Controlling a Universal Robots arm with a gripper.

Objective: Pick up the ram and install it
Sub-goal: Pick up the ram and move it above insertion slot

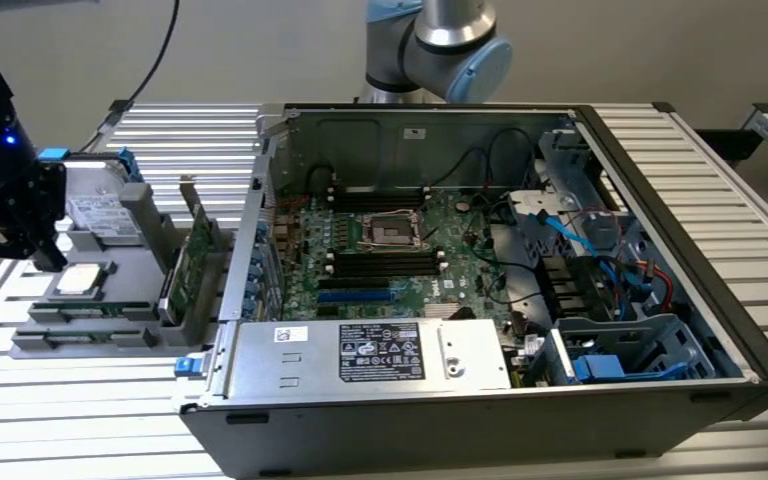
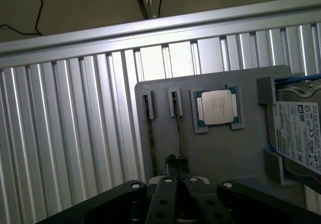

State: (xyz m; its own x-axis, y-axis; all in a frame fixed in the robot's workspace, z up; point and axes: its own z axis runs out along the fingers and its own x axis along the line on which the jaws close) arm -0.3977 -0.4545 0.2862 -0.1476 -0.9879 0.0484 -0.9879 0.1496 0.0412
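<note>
Two ram sticks stand on edge side by side in slots of a grey parts tray. In the exterior view the ram lies near the tray's front, on the exterior view's left. My black gripper hangs over the tray with its fingers shut together. Its tips are in line with the near end of the stick closer to the silver processor chip. They do not touch it. The open computer case holds the motherboard with black ram slots.
On the tray also sit a hard drive and an upright green expansion card. The case has a power supply at its front, cables and a blue drive cage on the exterior view's right. All rests on a ribbed aluminium table.
</note>
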